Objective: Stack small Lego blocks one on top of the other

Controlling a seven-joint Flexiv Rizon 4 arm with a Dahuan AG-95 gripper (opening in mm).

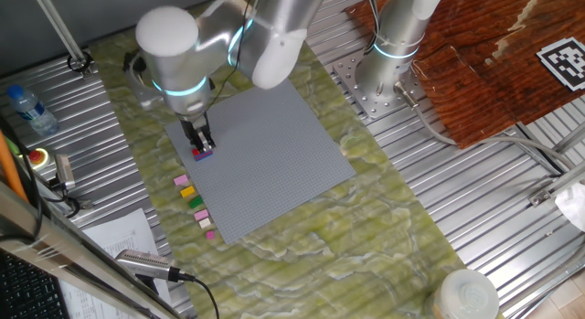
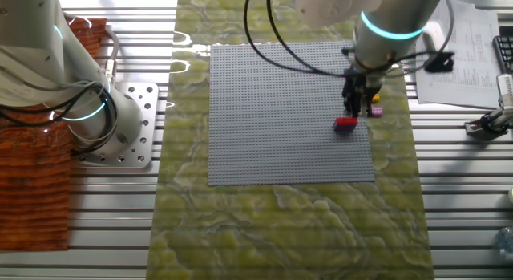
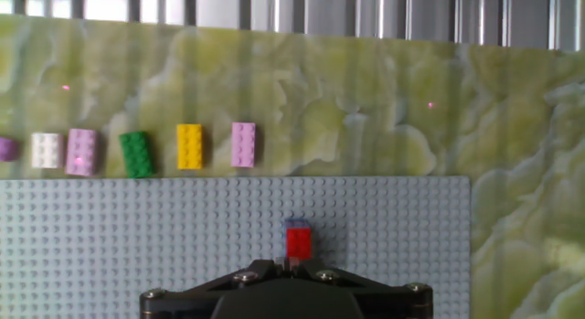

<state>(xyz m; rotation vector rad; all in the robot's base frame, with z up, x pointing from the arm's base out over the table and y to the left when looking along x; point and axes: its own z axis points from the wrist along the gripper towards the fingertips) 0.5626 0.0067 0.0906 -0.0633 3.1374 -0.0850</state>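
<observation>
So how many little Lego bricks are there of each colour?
Pink plastic Lego bricks: 3
Yellow plastic brick: 1
Green plastic brick: 1
White plastic brick: 1
Red plastic brick: 1
Blue plastic brick, under the red: 1
Total: 8

A large flat grey studded baseplate lies on a green marbled mat. Near its right edge sits a small red Lego brick atop a darker one (purple or blue, hard to tell). The black two-finger gripper hangs just above and behind it, its opening unclear.
</observation>
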